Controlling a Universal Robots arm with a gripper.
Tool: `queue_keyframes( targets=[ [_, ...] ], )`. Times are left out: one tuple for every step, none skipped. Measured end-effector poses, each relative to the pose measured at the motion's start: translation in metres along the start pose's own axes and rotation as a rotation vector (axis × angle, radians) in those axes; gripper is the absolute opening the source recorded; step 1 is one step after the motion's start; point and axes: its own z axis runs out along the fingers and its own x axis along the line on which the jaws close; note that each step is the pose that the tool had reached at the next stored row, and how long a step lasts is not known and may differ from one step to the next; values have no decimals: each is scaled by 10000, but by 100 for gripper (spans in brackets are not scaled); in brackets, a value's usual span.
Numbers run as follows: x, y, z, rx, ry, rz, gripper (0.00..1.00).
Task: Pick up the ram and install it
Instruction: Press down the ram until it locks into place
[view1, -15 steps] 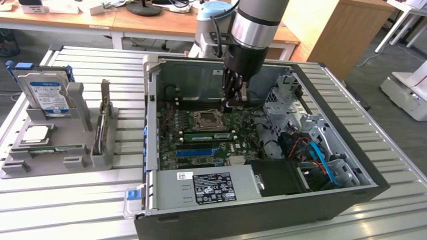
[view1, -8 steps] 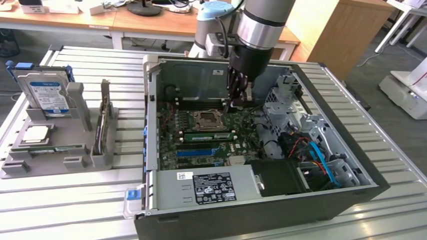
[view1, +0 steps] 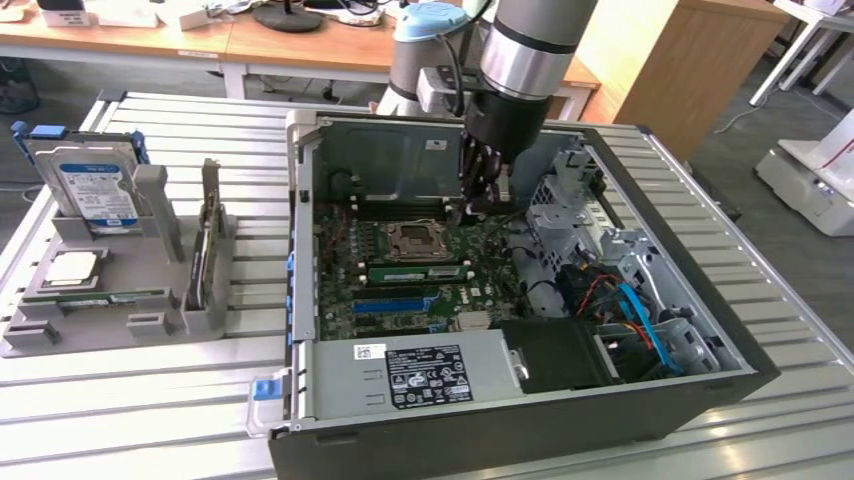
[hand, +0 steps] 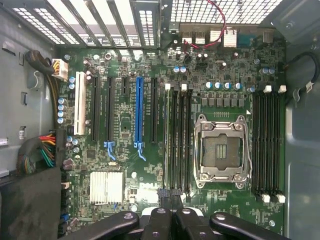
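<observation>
Gripper (view1: 478, 208) closed tight with nothing visibly clamped, poised low inside the case by the CPU socket (view1: 411, 238). Ram (view1: 420, 270) sits along its slot, between socket and blue slot (view1: 394, 300). Good seating, I'd judge, means pressing straight down and evenly, without tilt.

An open computer case (view1: 694, 360) lies mid-frame on a slatted table (view1: 134, 420), a rack (view1: 94, 325) holding an upright hard drive (view1: 87, 190) stands at the exterior view's left, and inside the case the gripper (view1: 477, 208) hangs just beside the processor socket (view1: 411, 238).
</observation>
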Motion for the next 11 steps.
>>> queue_keyframes(
  targets=[
    [0,0,0,0,0,0,11],
    [0,0,0,0,0,0,11],
    [0,0,0,0,0,0,11],
    [0,0,1,1,-1,0,11],
    [-1,-1,4,1,-3,0,11],
    [-1,-1,10,1,-7,0,11],
    [0,-1,14,1,-7,-1,11],
    [0,-1,19,0,-10,0,11],
    [0,-1,24,0,-10,0,11],
    [0,-1,30,0,-10,0,11],
    [0,-2,36,0,-11,-1,11]
  ],
)
